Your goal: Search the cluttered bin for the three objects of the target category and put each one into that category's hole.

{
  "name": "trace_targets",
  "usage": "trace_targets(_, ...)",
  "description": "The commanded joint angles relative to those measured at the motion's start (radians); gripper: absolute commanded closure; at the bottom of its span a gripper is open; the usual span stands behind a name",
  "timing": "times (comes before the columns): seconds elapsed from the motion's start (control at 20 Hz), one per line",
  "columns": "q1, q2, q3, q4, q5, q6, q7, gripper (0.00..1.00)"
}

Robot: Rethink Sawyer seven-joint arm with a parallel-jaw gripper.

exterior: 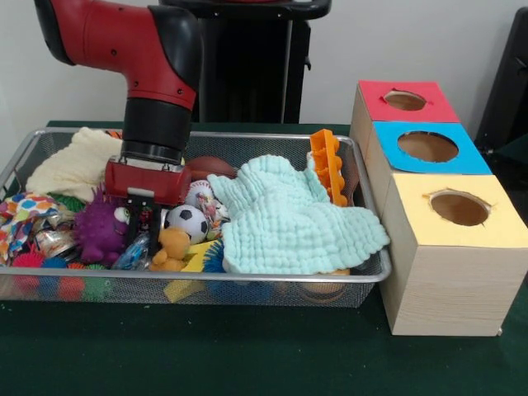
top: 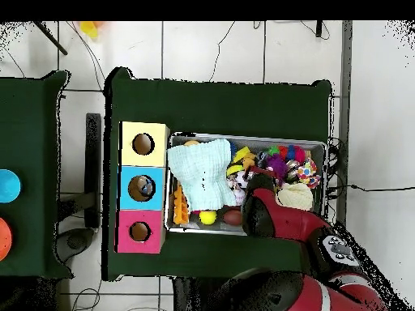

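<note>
I have the red and black arm lowered into the wide, shallow basket of silver wire mesh (exterior: pixel 363 279), which sits on the dark green worktop (exterior: pixel 247 355) just beside the row of three pale wooden boxes. The gripper (exterior: pixel 143 221) hangs among the toys at the basket's left-centre in the front view, its dark tips down between a purple spiky soft toy (exterior: pixel 99 233) and a small black-and-white football (exterior: pixel 188 223). I cannot tell whether it is spread or closed, or whether anything is caught in it; the clutter hides the tips, and from overhead the arm covers them.

A big pale mint waffle-knit cloth (exterior: pixel 289 219) lies over the basket's right half, an orange plastic piece (exterior: pixel 327 165) stands at its far edge, a cream cloth (exterior: pixel 70 163) fills the far left corner, and a small orange teddy (exterior: pixel 172 247) lies near the front wall.

The round hole in the blue-topped box (exterior: pixel 427 146) is the middle one of the three, between red and yellow, and has a bluish, crinkly object inside.

My reading is that I am in the search-and-grasp step, with one object already in the blue-topped box. Next I need a confirmed hold on one target, then a straight lift clear of the rim before crossing to the blue hole. The mint cloth may hide further targets.
</note>
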State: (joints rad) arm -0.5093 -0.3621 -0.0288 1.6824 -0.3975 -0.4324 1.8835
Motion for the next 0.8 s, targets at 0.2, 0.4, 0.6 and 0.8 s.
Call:
trace_targets(0.2, 0.043, -0.04, 0.035, 0.116, 0.041, 0.119, 0.166, 1.0)
trace_targets(0.4, 0.056, -0.051, 0.027, 0.134, 0.055, 0.116, 0.172, 1.0)
trace_targets(0.6, 0.068, -0.07, 0.02, 0.161, 0.069, 0.119, 0.178, 1.0)
trace_targets(0.8, 0.078, -0.09, 0.013, 0.194, 0.083, 0.116, 0.184, 1.0)
